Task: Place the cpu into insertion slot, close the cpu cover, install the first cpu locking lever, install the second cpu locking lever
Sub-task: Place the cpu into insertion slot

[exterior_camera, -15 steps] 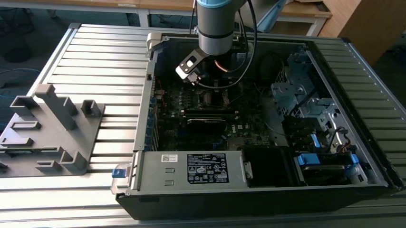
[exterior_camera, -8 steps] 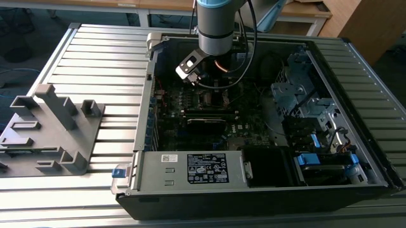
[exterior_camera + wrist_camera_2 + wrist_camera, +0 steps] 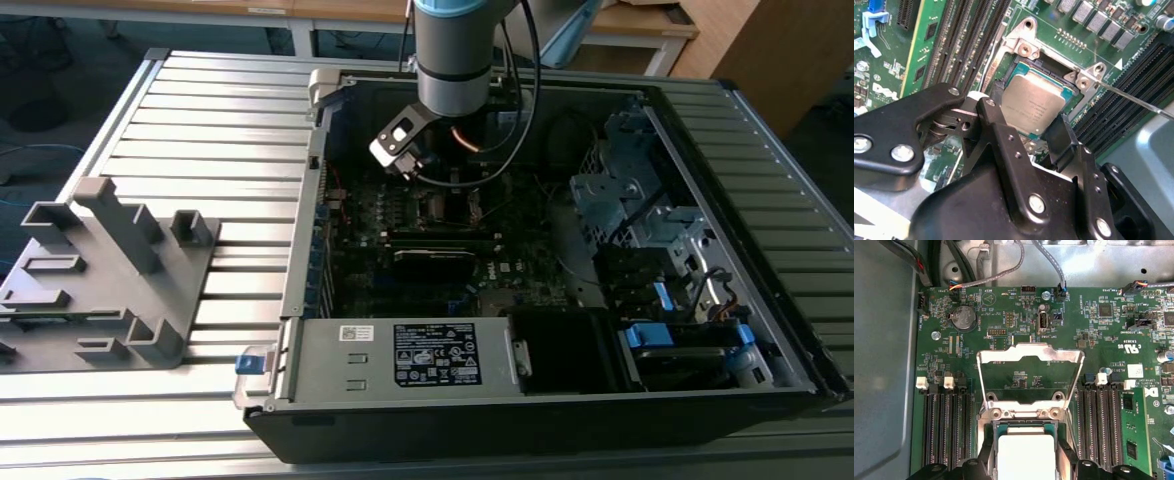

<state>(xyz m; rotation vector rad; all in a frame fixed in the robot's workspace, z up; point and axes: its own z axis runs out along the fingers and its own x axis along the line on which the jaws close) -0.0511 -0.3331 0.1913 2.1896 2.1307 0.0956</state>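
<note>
Gripper [image 3: 1031, 106] part open around chip [image 3: 1034, 100]. Chip in or just above socket [image 3: 1029, 62] on board [image 3: 954, 365]; seating not confirmed. Cover [image 3: 1004, 354] raised, well clear. Recommend: keep chip level, corners matched w/ socket, zero sideways force.

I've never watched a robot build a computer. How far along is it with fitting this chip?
Early, with no step clearly finished. In hand: in the second wrist view the tool's open fingers stand either side of the cpu, which is at or in the insertion slot. Left: the cpu cover stands open in the first wrist view, and a thin locking lever sticks out unlatched in the second.
</note>
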